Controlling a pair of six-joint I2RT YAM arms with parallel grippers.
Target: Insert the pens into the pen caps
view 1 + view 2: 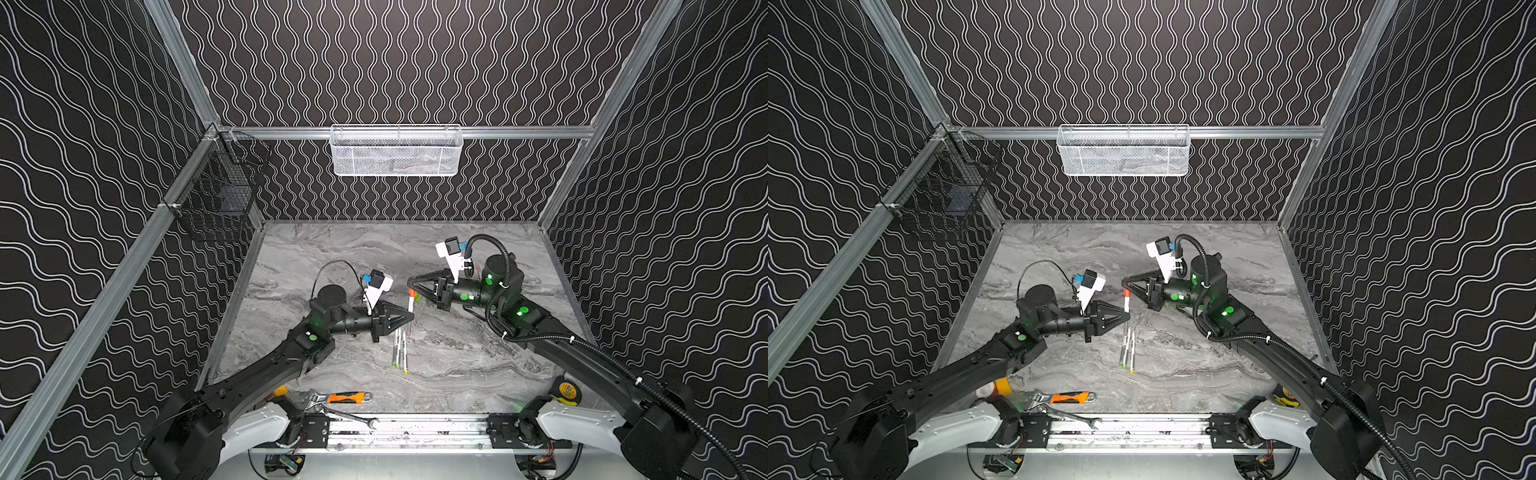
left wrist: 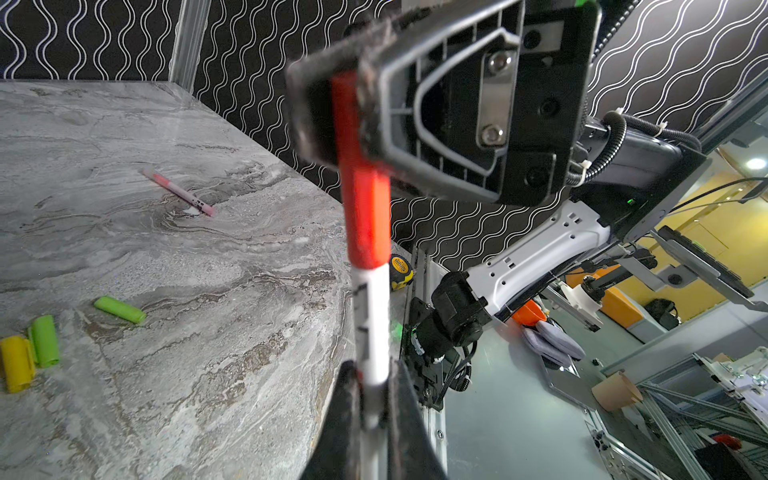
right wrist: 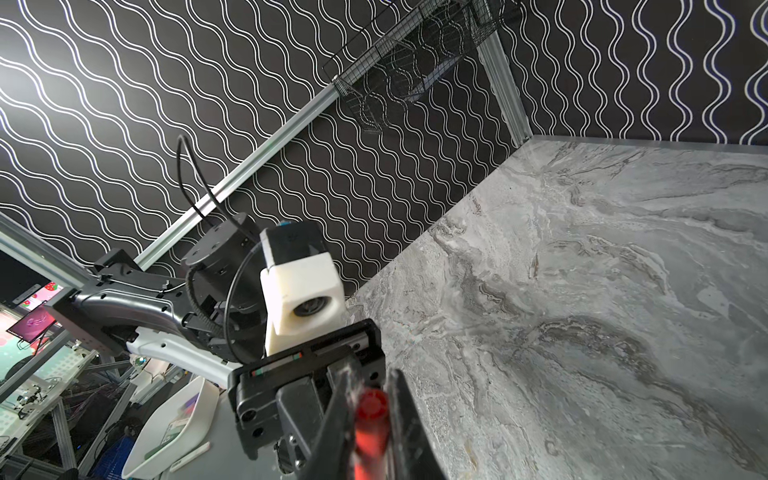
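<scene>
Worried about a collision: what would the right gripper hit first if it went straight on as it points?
Probably the left arm's wrist camera, directly ahead of the right gripper holding the red cap; depth unclear.

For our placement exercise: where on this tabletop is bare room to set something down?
Free: the marble along the back wall, and the stretch between the loose pens and right arm. Crowded: front edge by the wrench.
</scene>
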